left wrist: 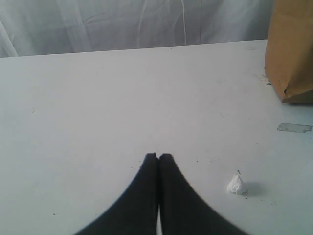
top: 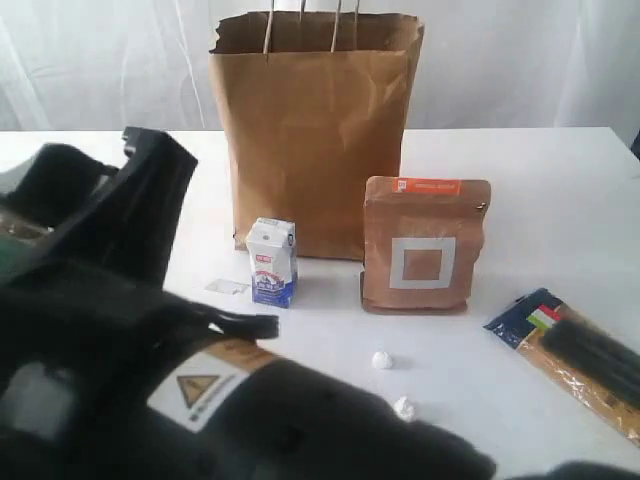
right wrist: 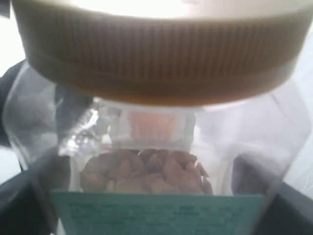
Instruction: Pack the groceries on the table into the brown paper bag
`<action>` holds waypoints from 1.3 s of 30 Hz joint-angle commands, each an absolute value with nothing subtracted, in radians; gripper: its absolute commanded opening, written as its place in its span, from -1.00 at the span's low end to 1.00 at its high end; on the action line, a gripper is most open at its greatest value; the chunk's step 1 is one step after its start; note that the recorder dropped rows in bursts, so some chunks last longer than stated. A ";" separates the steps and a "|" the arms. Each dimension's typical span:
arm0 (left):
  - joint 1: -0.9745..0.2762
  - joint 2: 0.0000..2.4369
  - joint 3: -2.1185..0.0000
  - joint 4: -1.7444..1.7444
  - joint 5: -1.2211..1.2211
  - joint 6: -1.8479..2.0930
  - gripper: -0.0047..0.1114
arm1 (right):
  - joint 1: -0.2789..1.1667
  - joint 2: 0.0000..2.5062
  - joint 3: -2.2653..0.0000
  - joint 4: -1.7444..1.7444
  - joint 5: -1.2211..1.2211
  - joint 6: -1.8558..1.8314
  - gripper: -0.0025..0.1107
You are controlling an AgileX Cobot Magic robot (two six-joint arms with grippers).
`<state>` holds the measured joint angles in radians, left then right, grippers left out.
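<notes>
Two grippers stood in opposite states. The right gripper [right wrist: 156, 186] was spread wide around the jar [right wrist: 146, 147], with a dark finger [right wrist: 19, 210] at each side of the glass. It seemed to be gripping the jar, gold lid [right wrist: 156, 54] nearest the camera, probably for the carry to the bag [top: 315, 130]. The jar showed only in part in the exterior view. The left gripper [left wrist: 158, 157] was pinched closed on nothing, raised over bare table [left wrist: 98, 107], likely kept clear of the other arm's work. The bag stood upright at the back, mouth up, which suits loading from above. Its inside was hidden, so its contents could not be told. The jar held brown nuts, filling it partway. The carton [top: 272, 262] and pouch [top: 427, 245] stood closed just in front of the bag. The pasta packet [top: 585, 365] lay flat well to the right.
</notes>
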<state>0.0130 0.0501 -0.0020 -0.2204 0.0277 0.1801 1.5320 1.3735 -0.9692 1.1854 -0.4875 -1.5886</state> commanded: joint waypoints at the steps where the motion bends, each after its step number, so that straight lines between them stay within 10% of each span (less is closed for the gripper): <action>1: 0.007 0.042 0.000 -0.226 0.024 0.184 -0.92 | 1.443 1.390 -0.957 0.629 -0.448 -0.794 -0.62; 7: 0.007 0.042 0.000 -0.226 0.024 0.184 -0.92 | 1.300 1.459 -0.955 0.248 -0.359 -0.102 -0.62; 22: 0.007 0.042 0.000 -0.226 0.024 0.184 -0.92 | 1.102 1.455 -1.297 0.117 0.472 -0.166 -0.62; 39: -0.020 0.014 0.000 -0.226 0.024 0.184 -0.92 | 0.729 1.309 -1.686 -0.387 0.779 -0.119 -0.62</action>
<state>0.0024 0.0388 -0.0020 -0.2204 0.0277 0.1801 0.7762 1.3182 -1.6716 -0.2353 0.8297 -0.1235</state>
